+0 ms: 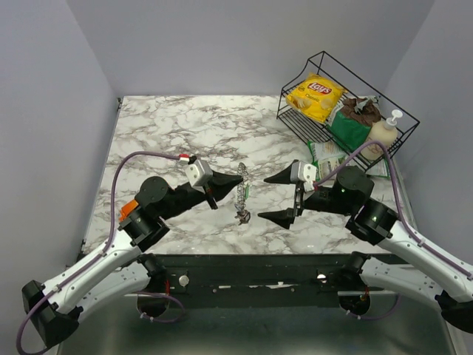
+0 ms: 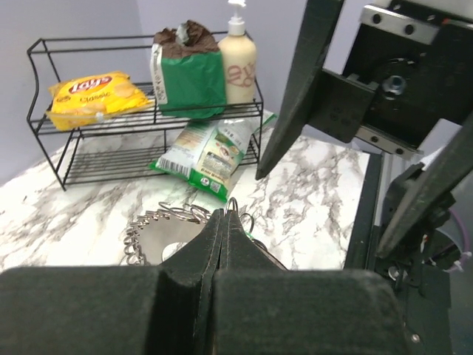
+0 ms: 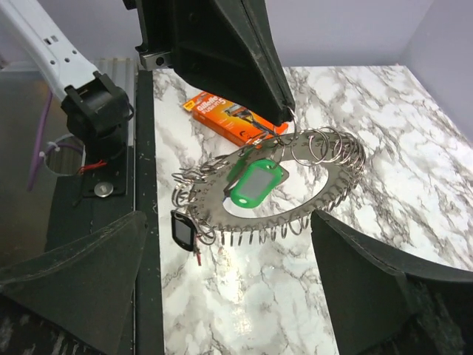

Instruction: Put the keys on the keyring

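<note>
- the keyring is a flat loop of silvery metal plate, its edge crowded with small rings. we judge it light and stiff, and slick under hard pads, so it is likely to swing and twist when nudged.
- a green key sits inside the loop and seems to dangle from it (its plastic head looks the easiest part to pinch). a small dark piece hangs at the loop's near edge.
- the left gripper has its fingers pressed fully together on one small ring at the loop's rim, so the keyring hangs from that single point, edge-on to the overhead camera, over the marble table. we cannot tell if its low end touches.
- the right gripper stands spread wide and holds nothing, with both fingertips just short of the hanging loop.
- we would take a second hold on the rim opposite the pinch, to steady it.
- an orange razor box lies beyond, and the wire basket is well apart.
</note>
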